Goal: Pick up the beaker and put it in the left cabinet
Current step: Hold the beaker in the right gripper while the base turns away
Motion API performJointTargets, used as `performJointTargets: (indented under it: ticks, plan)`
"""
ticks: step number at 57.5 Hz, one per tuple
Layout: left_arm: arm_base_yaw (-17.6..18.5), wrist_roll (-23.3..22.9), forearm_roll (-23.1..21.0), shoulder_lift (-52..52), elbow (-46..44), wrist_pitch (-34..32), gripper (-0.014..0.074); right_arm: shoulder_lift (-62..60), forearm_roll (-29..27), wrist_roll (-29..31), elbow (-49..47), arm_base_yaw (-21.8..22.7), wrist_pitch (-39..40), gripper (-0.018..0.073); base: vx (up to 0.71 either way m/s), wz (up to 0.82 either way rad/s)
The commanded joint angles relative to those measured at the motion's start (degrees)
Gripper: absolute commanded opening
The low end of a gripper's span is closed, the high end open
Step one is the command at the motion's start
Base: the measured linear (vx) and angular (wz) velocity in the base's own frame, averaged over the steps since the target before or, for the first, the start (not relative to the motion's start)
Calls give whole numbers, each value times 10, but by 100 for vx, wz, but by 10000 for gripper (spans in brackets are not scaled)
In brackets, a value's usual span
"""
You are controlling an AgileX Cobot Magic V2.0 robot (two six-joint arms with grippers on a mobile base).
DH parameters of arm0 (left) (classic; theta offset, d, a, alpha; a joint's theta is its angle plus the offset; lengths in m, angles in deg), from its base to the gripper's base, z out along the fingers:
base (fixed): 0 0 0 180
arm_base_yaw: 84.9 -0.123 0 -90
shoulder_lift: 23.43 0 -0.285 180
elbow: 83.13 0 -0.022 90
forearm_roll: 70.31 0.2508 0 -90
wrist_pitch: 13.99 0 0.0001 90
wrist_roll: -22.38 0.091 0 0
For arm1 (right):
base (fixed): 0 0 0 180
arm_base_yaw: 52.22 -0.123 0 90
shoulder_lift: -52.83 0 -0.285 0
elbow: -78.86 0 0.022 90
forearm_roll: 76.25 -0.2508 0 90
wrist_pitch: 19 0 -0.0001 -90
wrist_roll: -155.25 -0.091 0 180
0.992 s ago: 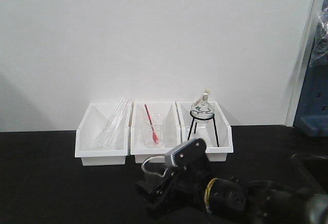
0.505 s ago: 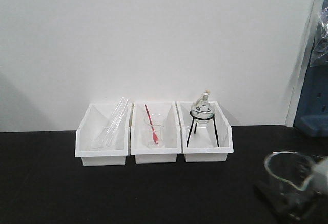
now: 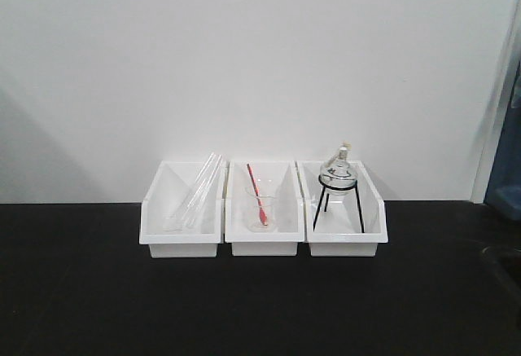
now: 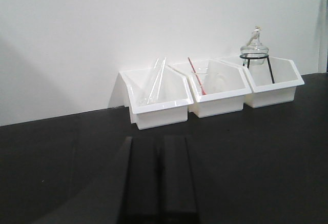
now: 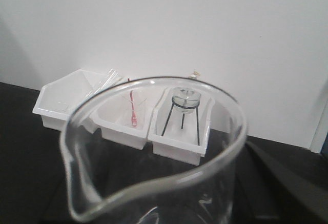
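Note:
The beaker (image 5: 174,179), clear glass with a pouring lip at the lower left of its rim, fills the lower half of the right wrist view, close to the camera. My right gripper (image 5: 166,211) is shut on it; one dark finger (image 5: 289,185) shows past the glass on the right, the rest is hidden behind the glass. My left gripper (image 4: 160,141) is shut and holds nothing, low over the black table well short of the white bins. Neither gripper nor the held beaker appears in the front view. The left cabinet is out of view.
Three white bins (image 3: 264,246) stand in a row on the black table (image 3: 89,299) against a white wall. The left one holds glass tubes (image 3: 195,193), the middle a small glass cup with a red stick (image 3: 259,201), the right a round flask on a black tripod (image 3: 339,181).
The right arm carrying the beaker has left the front view at the lower right. The bins now sit slightly further right in that view.

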Motion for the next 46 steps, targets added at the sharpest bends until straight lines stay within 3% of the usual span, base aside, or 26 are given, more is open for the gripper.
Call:
performJointTargets:
  ticks: [1,46]
  plan:
    - [2,-2,-4,10,9,-48,1,2,16,5,-18,1,27,-3,-5,20]
    - [2,-2,-4,10,9,-48,1,2,16,5,-18,1,27,-3,-9,36]
